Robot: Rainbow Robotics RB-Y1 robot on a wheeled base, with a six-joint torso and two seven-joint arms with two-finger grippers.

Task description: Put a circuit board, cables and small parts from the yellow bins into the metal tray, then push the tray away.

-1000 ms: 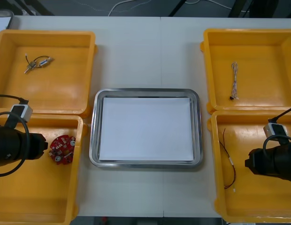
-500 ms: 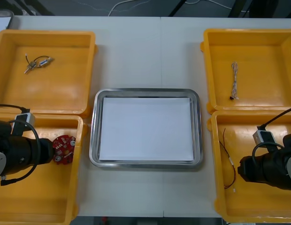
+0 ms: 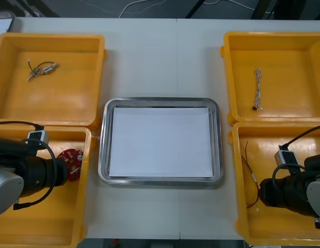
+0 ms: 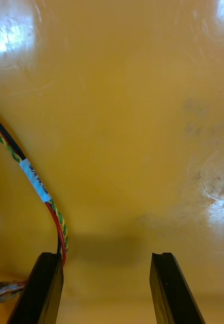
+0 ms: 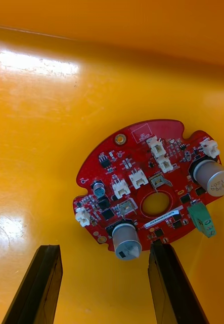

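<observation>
Round red circuit board (image 5: 147, 187) flat on the floor of the near-left yellow bin (image 3: 41, 222), component side up, just ahead of the left gripper (image 5: 104, 249). Left gripper spread wide and holding nothing: one of its fingers (image 5: 165, 283) with its tip at the board's near edge, the other over bare bin floor beside the board. Seen from above, board showing just past the gripper's front end, on the side toward the metal tray (image 3: 160, 101).

Red and yellow cable (image 4: 35, 183), with a white label, on the floor of the near-right yellow bin (image 3: 273, 231), curving in to one fingertip of the right gripper (image 4: 106, 255) and passing behind it. Right gripper likewise spread apart and gripping nothing, bare bin floor in its gap.

Tray white inside, on the table (image 3: 160, 57) between the two grippers, well apart from each. Farther out from the left gripper, small metal parts (image 3: 40, 68) in the far-left yellow bin (image 3: 51, 37). Farther out from the right gripper, a thin twisted cable (image 3: 258, 89) in the far-right yellow bin (image 3: 273, 35).
</observation>
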